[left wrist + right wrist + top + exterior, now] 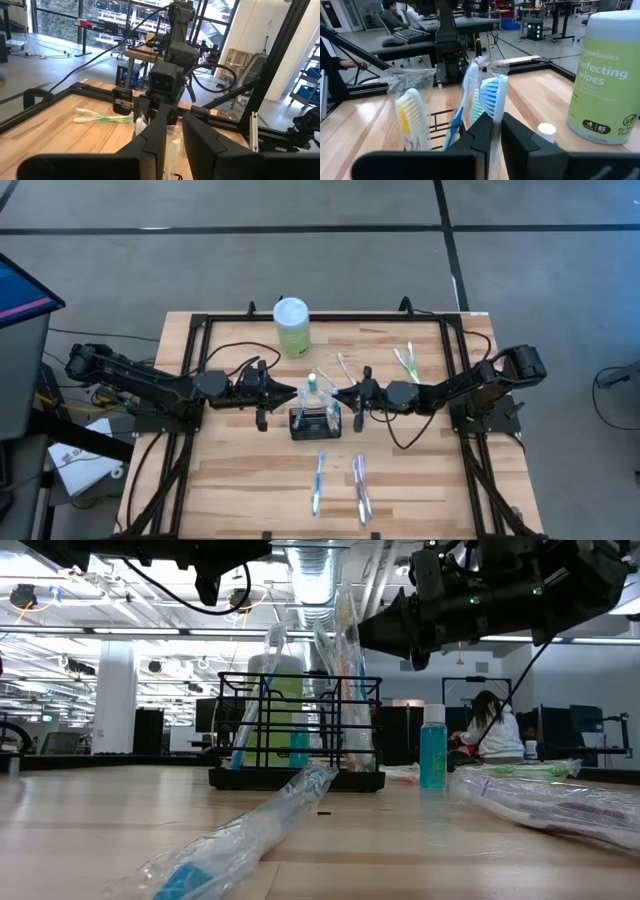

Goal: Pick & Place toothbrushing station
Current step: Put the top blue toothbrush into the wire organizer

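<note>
The toothbrushing station, a black wire caddy (315, 425) (300, 730), stands on its base mid-table with several wrapped toothbrushes upright in it. My right gripper (335, 393) (494, 135) comes level from the right, just above the caddy, shut on a blue-bristled wrapped toothbrush (492, 97). From the left, my left gripper (298, 392) (172, 145) reaches in empty, its fingers slightly apart. A yellow-bristled brush (412, 117) stands beside them. My left gripper has nothing between its two fingers, coming level from the table's left. What lies below the fingers is hidden by the gripper itself. My right gripper has the blue-bristled toothbrush in its clear wrapper between its two fingers, just below the head (493, 120). It comes level from the table's right, across the brush. The brush stands upright, head up; its lower end is hidden behind the fingers.
A pale green wipes canister (291, 326) (605, 75) stands behind the caddy. A small blue bottle (433, 745) is near it. Wrapped toothbrushes lie near the front (319, 483) (360, 488) and at the back right (405, 360). A black frame (200, 320) borders the table.
</note>
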Robot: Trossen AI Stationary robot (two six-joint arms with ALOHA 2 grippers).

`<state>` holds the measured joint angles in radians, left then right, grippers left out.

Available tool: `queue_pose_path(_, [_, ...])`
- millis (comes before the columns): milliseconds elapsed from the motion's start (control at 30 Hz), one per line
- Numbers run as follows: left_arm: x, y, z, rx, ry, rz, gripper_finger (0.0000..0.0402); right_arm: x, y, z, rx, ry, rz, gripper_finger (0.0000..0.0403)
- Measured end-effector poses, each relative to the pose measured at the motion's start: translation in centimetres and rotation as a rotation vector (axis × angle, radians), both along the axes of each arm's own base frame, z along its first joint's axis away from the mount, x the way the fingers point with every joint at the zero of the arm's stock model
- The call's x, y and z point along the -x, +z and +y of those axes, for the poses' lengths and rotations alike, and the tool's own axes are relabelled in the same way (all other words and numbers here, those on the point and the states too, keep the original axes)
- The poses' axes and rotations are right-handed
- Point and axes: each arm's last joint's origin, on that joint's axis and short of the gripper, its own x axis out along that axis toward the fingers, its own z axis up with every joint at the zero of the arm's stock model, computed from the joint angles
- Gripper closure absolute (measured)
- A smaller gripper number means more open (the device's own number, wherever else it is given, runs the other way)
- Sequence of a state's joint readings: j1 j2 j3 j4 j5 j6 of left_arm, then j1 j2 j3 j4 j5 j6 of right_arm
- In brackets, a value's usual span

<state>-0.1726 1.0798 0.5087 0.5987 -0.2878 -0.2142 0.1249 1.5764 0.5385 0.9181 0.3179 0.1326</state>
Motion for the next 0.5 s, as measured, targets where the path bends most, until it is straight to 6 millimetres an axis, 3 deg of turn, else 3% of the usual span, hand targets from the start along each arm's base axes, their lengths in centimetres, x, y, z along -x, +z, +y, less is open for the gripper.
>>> queue_pose_path(500, [0.00,0.00,0.00,0.000,0.000,0.000,0.0344,0.09,-0.51,-0.10,0.004,-0.032,0.052,0.0336])
